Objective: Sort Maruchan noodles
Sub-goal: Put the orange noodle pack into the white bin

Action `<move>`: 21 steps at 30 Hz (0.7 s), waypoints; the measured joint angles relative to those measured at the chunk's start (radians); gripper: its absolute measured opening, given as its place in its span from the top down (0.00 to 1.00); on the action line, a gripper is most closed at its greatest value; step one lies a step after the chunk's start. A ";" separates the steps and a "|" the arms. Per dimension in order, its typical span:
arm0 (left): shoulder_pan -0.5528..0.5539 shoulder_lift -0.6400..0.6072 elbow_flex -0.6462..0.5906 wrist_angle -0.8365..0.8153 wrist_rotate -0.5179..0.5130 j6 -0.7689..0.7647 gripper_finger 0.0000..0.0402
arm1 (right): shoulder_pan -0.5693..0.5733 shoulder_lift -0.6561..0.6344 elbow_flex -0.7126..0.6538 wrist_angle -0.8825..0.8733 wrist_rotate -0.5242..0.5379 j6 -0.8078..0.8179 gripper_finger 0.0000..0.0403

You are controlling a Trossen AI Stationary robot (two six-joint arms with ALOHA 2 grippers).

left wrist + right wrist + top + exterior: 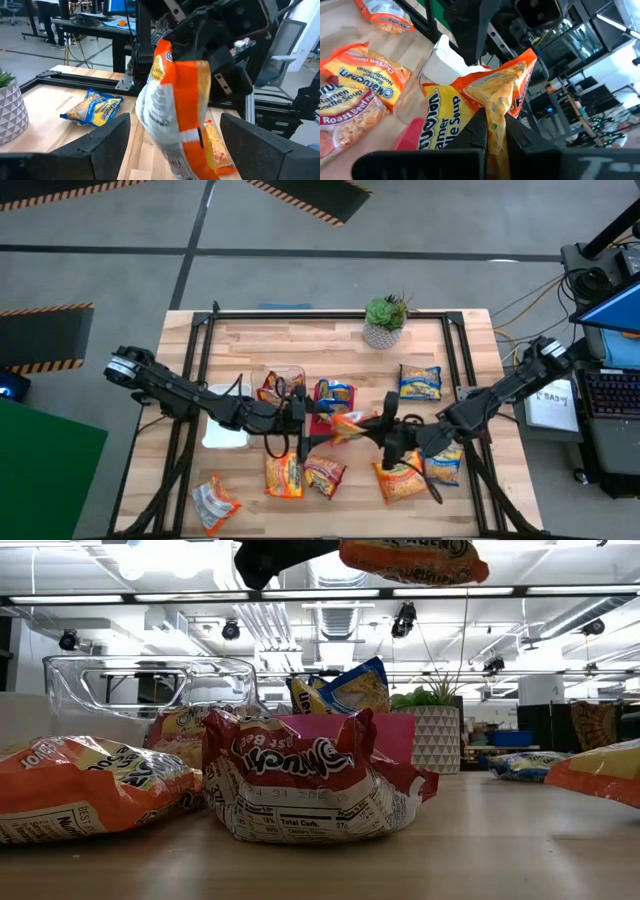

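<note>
Dark fingers [490,132] of the right gripper [383,427] clench an orange noodle packet [350,421] by its edge. At its nine o'clock, the left gripper [300,417] stands released, the packet between its spread jaws.

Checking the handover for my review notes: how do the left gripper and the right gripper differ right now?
The left gripper is open, its fingers either side of the orange noodle packet without touching it; the right gripper is shut on that packet's edge. The left comes in from the table's left side, the right from its right. Both are raised over the table's middle.
</note>
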 joint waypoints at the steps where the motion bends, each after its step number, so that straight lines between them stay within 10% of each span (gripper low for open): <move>1: 0.000 0.000 0.000 0.002 0.000 -0.001 0.27 | 0.000 0.010 0.008 0.000 0.002 -0.009 0.97; 12: 0.000 0.080 0.003 0.144 -0.008 0.009 0.32 | 0.000 0.087 0.075 -0.002 0.005 -0.059 0.97; 21: 0.000 0.089 0.004 0.144 -0.007 0.028 0.58 | -0.001 0.097 0.077 -0.004 0.020 -0.034 0.90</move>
